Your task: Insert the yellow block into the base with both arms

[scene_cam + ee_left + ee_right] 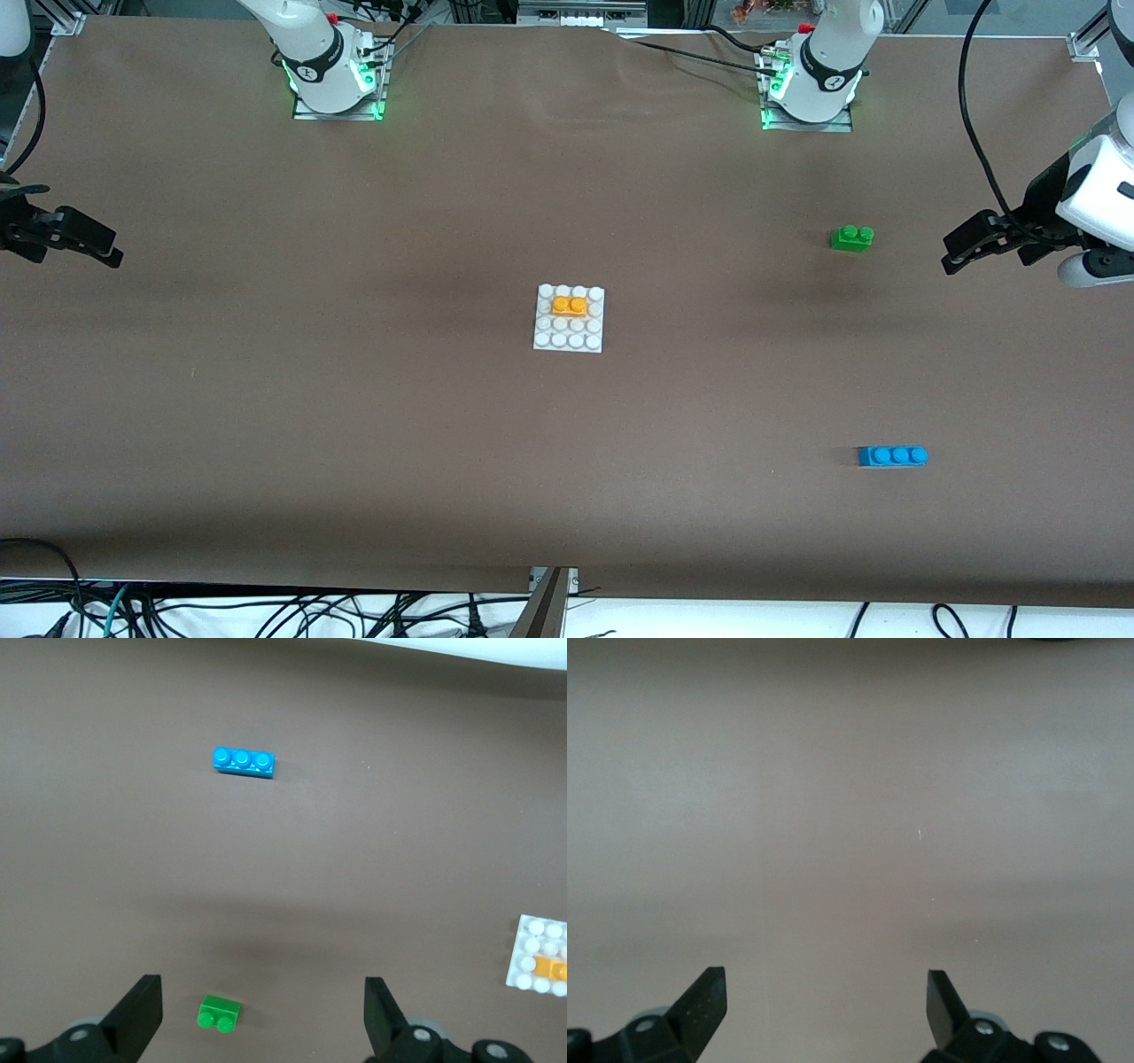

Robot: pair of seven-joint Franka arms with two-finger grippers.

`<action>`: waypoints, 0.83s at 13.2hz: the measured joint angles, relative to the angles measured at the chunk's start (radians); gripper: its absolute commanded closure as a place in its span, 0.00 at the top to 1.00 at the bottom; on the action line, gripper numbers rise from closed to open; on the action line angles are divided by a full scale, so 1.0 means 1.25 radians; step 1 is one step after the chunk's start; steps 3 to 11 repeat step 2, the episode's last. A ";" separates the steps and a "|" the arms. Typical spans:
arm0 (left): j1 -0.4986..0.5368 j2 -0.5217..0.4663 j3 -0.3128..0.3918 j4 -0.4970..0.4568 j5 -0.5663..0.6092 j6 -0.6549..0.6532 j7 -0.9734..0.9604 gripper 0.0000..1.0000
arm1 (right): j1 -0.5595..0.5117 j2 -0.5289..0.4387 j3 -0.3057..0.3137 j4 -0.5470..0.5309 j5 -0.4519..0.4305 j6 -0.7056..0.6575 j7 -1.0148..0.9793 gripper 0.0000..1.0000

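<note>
Front view shows the brown table (354,425) with the white base (569,339) at its middle; the yellow block (569,306) sits on the base's studs, in the second row from the robots. Both arms are cut off at the frame edges. The left gripper (957,252) hangs over the left arm's end, fingers spread wide, empty, well apart from the block. The right gripper (102,248) hangs over the right arm's end, likewise spread and empty. A blue brick (892,455) and a green brick (852,237) lie toward the left arm's end.
</note>
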 measured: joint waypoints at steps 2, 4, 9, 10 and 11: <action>0.000 0.000 0.000 0.000 0.000 -0.003 0.010 1.00 | 0.000 0.000 0.000 0.000 0.000 0.000 0.000 1.00; 0.000 0.000 0.000 0.000 0.000 -0.003 0.010 1.00 | 0.000 0.000 0.000 0.000 0.000 0.000 0.000 1.00; 0.000 0.000 0.000 0.000 0.000 -0.003 0.010 1.00 | 0.000 0.000 0.000 0.000 0.000 0.000 0.000 1.00; 0.000 0.000 0.000 0.000 0.000 -0.003 0.010 1.00 | 0.000 0.000 0.000 0.000 0.000 0.000 0.000 1.00; 0.000 0.000 0.000 0.000 0.000 -0.003 0.010 1.00 | 0.000 0.000 0.000 0.000 0.000 0.000 0.000 1.00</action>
